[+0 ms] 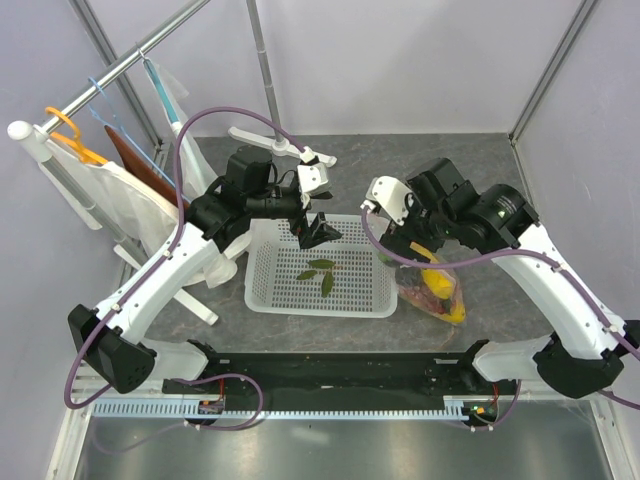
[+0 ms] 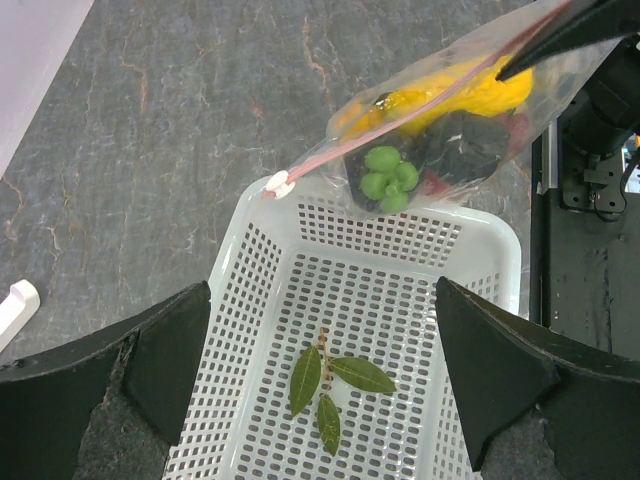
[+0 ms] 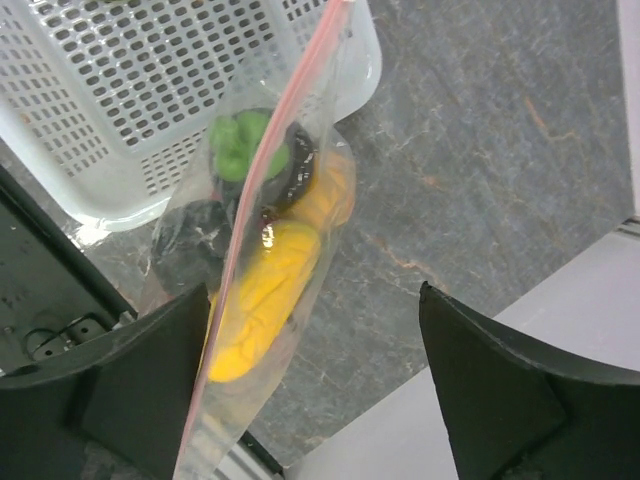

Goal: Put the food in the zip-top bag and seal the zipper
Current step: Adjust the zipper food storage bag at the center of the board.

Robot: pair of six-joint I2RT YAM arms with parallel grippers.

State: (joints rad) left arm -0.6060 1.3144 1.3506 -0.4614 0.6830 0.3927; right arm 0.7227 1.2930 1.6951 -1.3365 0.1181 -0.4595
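Right gripper [image 3: 315,340]: jaws spread wide, gripping nothing; the zipper [image 3: 270,170] runs between them.
Left gripper [image 2: 320,330]: fully open, empty, above the basket [image 1: 262,280].
Zip-top bag [image 1: 432,285]: on the worktop [image 1: 480,170], against the basket's right end, with the food [image 2: 440,150] inside.
Risk: I can't tell whether the strip is closed all along; if not, the floppy bag could slump and spill fruit.
Count: one bag, one basket, three leaves [image 2: 330,385], one bunch of yellow bananas, one orange-yellow fruit; the dark fruits are too bunched to count.

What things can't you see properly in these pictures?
- Top view: the right arm covers the top of the zip-top bag.
- Right wrist view: the zipper runs off the bottom edge; sealed or not, cannot tell.
- Left wrist view: the food is piled together, so it cannot be counted.
- Left wrist view: the frame's bottom cuts off the basket.
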